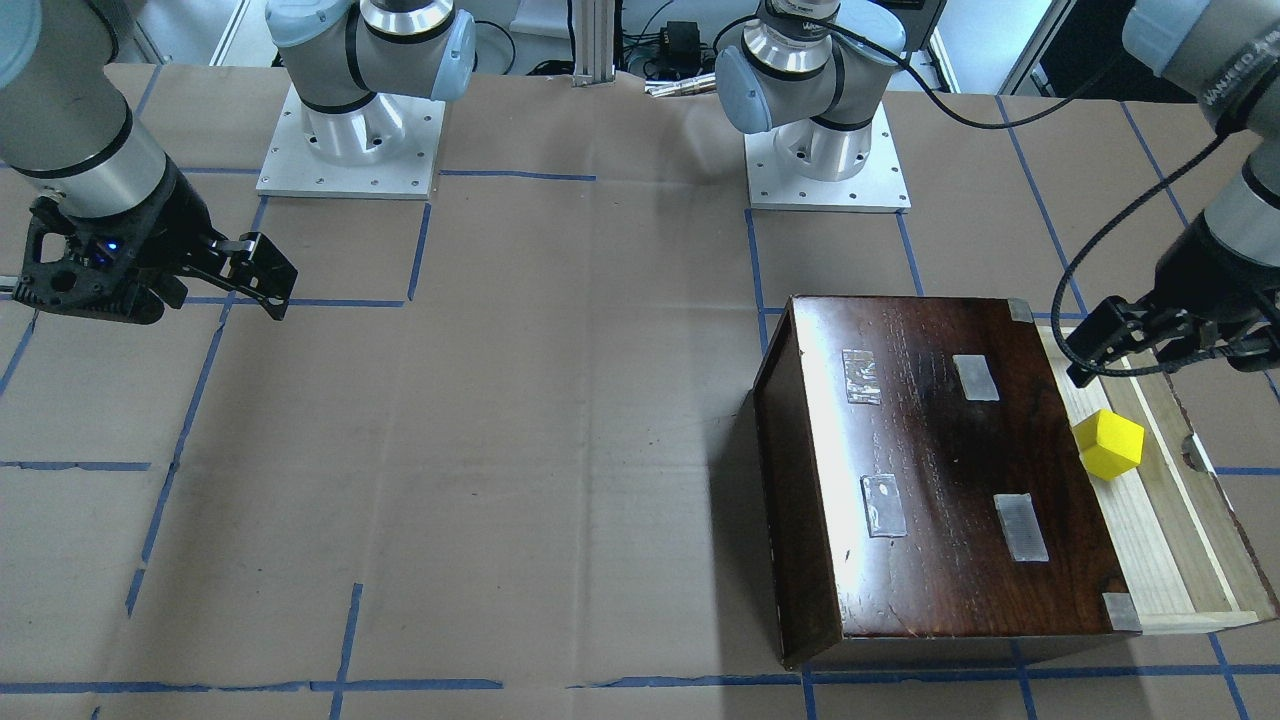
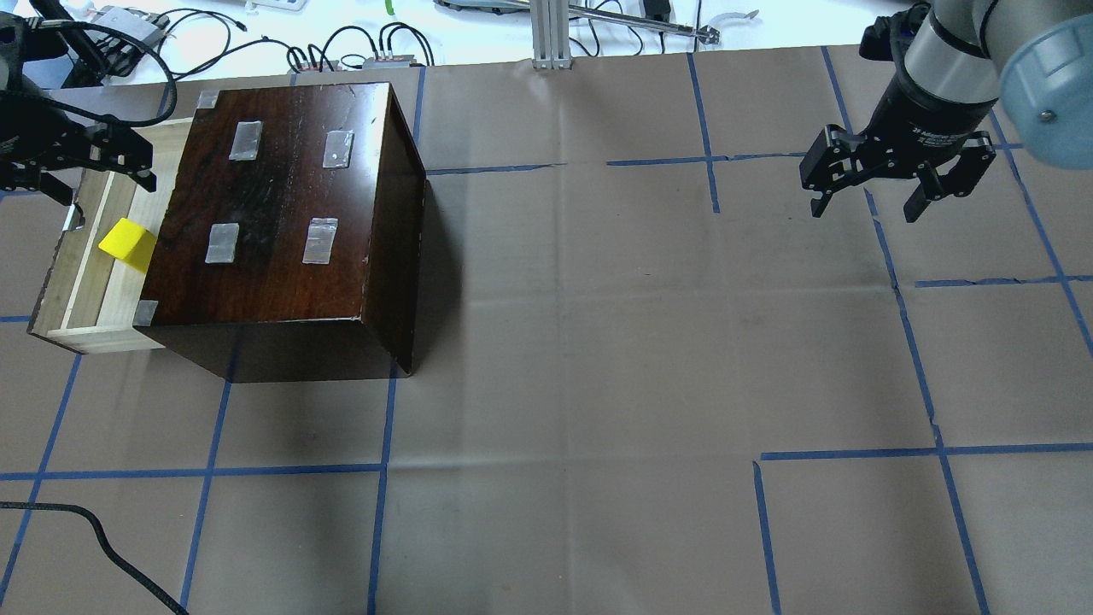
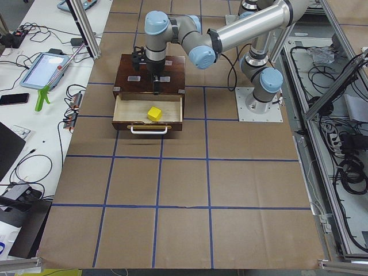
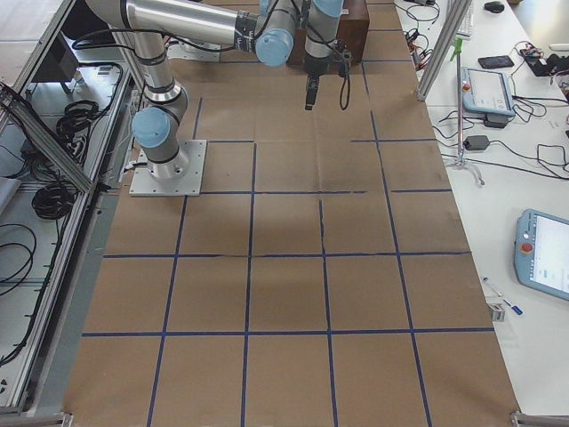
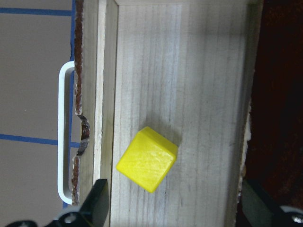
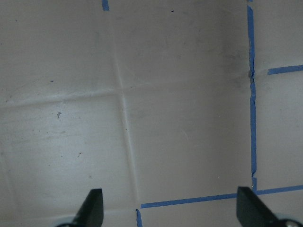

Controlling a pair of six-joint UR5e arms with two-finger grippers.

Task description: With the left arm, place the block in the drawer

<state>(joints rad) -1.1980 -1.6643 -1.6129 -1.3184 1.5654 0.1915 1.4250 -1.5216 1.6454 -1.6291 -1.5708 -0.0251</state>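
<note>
The yellow block (image 1: pixel 1108 445) lies on the pale wood floor of the pulled-out drawer (image 1: pixel 1165 530) of the dark-brown cabinet (image 1: pixel 950 470). It touches no gripper. My left gripper (image 1: pixel 1170 365) hangs open and empty above the drawer, a little to the robot's side of the block. In the left wrist view the block (image 5: pixel 147 158) sits on the drawer floor (image 5: pixel 189 71), between and just ahead of the spread fingers (image 5: pixel 97 203). My right gripper (image 2: pixel 864 212) is open and empty above bare table paper, far from the cabinet.
The drawer front carries a white handle (image 5: pixel 64 137) and a finger notch (image 5: pixel 84 137). Tape patches (image 2: pixel 246 140) mark the cabinet top. Blue tape lines (image 2: pixel 384 468) grid the brown paper. Cables (image 2: pixel 341 43) lie past the table's far edge.
</note>
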